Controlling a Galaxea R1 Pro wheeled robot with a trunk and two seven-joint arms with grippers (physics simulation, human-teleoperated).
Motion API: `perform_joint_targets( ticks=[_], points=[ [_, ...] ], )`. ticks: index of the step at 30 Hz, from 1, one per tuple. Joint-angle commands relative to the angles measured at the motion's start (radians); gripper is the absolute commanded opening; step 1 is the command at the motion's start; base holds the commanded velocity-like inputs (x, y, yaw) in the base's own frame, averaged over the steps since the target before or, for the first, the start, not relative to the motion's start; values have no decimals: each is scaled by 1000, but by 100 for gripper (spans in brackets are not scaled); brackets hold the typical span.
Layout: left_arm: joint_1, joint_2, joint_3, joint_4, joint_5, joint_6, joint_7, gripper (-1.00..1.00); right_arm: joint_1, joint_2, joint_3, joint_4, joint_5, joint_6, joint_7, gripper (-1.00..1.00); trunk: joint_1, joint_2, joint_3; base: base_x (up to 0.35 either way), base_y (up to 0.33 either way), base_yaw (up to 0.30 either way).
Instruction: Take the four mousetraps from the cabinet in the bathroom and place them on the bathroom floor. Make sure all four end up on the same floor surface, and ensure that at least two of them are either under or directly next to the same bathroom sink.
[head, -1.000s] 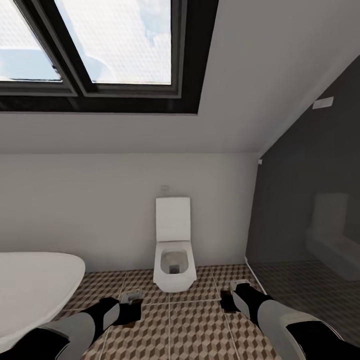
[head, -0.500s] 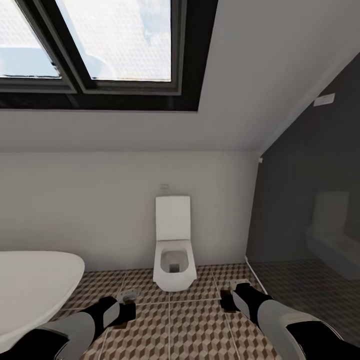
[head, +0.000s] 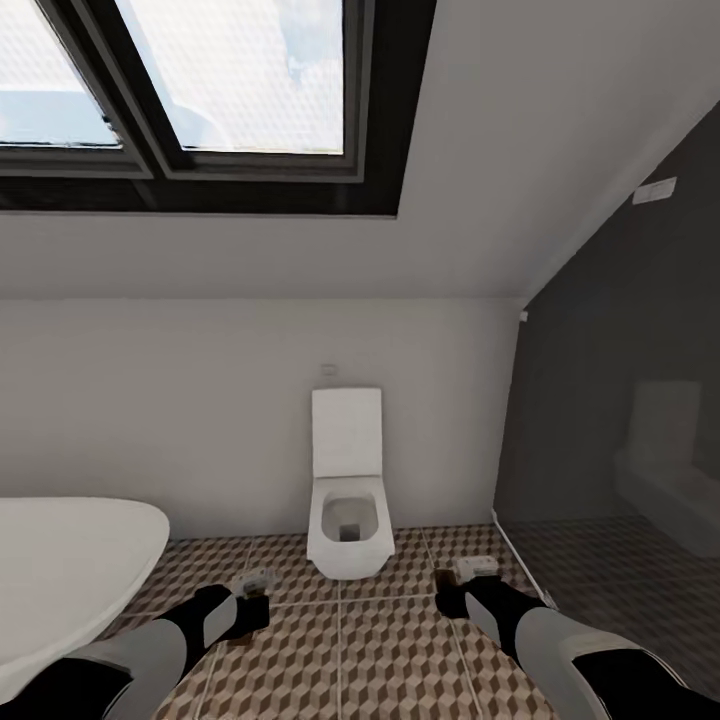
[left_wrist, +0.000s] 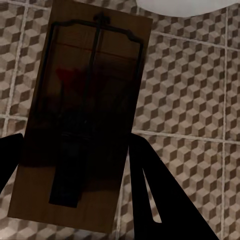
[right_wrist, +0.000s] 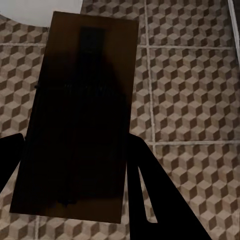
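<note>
Both arms have drawn back slightly; left hand (left_wrist: 75, 165) and right hand (right_wrist: 75, 170) each clamp a mousetrap (left_wrist: 80, 110) between their fingers.

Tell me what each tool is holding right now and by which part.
Each holds a mousetrap by the long side edges near one end: left tool holds one mousetrap, right tool another, both above the tiled floor.

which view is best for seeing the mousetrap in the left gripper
The left wrist view: the mousetrap shows large, with its wooden board and dark metal spring bar clear, between the gripper's dark fingers over the cube-pattern floor. In the head view the left gripper hides all but a small brown sliver of the mousetrap.
</note>
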Motion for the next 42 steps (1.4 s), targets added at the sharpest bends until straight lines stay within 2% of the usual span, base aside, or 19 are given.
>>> perform_joint_targets(
  ticks=[1,18,23,27,34,42],
  points=[
    [-1,1,-8,-2,5,7,1,-100,0,0,8,-3,-8,7,1,-100,4,-8,-6,0,0,84],
    [-1,-3,-12,-3,1,89,1,-100,0,-4,5,-5,-7,10,31,-100,69,-127,-85,0,0,63],
    [-1,-11,-12,-10,-2,143,2,-100,0,-7,2,-8,-8,65,35,-100,88,-162,-109,0,0,2],
    [-4,-15,-13,-13,-3,150,3,-100,-1,-9,1,-10,-10,98,38,-100,104,-190,-128,0,0,0],
    [-8,-20,-13,-14,-4,152,50,-100,-1,-9,1,-12,-10,107,56,-100,131,-239,-162,159,-27,0],
    [-8,-23,-14,-13,-4,146,66,-100,-1,-8,2,-11,-10,109,63,-100,161,-295,-200,213,-6,0]
  ],
)
